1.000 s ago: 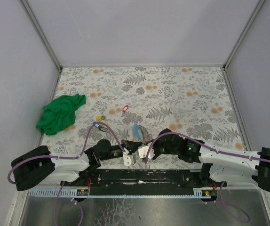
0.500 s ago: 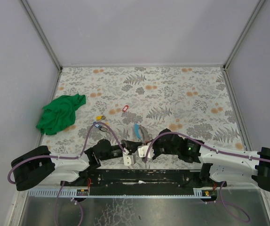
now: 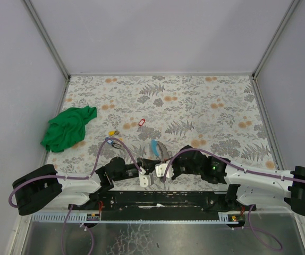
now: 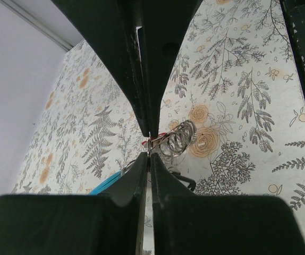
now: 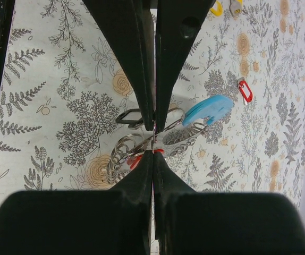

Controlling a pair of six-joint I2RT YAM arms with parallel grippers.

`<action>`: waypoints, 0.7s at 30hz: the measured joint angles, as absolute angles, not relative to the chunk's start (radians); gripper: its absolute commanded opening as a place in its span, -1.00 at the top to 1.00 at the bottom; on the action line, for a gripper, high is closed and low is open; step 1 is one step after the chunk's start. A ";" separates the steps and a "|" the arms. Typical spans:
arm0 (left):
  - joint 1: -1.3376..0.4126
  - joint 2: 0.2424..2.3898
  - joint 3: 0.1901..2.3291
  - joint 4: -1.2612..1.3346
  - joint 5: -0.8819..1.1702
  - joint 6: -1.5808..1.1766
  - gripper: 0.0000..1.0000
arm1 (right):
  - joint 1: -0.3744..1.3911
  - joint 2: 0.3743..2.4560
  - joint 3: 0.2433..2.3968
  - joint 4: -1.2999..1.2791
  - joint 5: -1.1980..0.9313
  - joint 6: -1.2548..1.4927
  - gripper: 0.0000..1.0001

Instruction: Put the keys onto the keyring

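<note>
Keyring [image 5: 208,110] unmoved; left hand [image 4: 149,142], right hand [image 5: 153,139] stay closed at it.

Crumpled green cloth [image 3: 67,127] at the left edge of the fern-patterned table [image 3: 195,101].

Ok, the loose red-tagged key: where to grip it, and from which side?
I'd grip the red-tagged key by its plastic tag, coming straight down from above and closing across the tag's narrow width. It lies flat and alone on the table, and the oblong tag looks like its bulkiest part.
</note>
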State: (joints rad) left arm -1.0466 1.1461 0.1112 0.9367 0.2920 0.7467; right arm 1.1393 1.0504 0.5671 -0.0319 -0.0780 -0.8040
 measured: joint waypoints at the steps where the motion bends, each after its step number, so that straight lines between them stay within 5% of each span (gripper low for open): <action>1: -1.047 1.146 0.111 0.937 0.292 0.747 1.00 | 1.139 1.050 0.567 -0.032 -0.076 -0.803 1.00; 21: -1.047 1.149 0.112 0.934 0.292 0.747 1.00 | 1.149 1.063 0.567 -0.007 -0.070 -0.764 1.00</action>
